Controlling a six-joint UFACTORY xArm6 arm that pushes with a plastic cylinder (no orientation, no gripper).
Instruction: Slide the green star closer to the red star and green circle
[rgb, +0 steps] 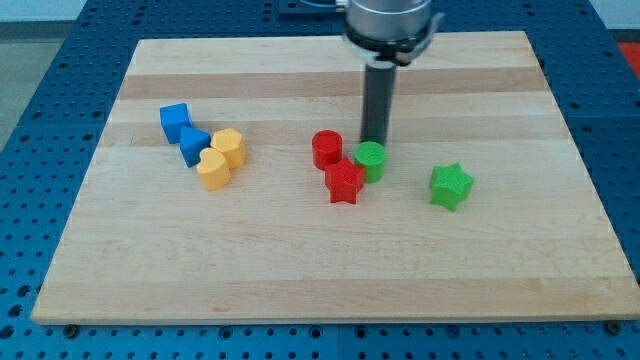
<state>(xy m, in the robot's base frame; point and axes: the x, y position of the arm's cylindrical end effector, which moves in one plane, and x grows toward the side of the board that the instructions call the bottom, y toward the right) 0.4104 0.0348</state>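
The green star (451, 186) lies on the wooden board (330, 260) right of the middle, apart from the others. The red star (345, 182) sits near the middle, touching the green circle (371, 160) at its upper right. A red cylinder (326, 150) stands just up and left of the red star. My tip (374, 141) is directly behind the green circle, at its top edge, well to the left of and above the green star.
At the view's left is a cluster: a blue cube (175, 122), a second blue block (194, 146), a yellow hexagon (228, 147) and a yellow heart (212, 169). The board rests on a blue perforated table (30, 120).
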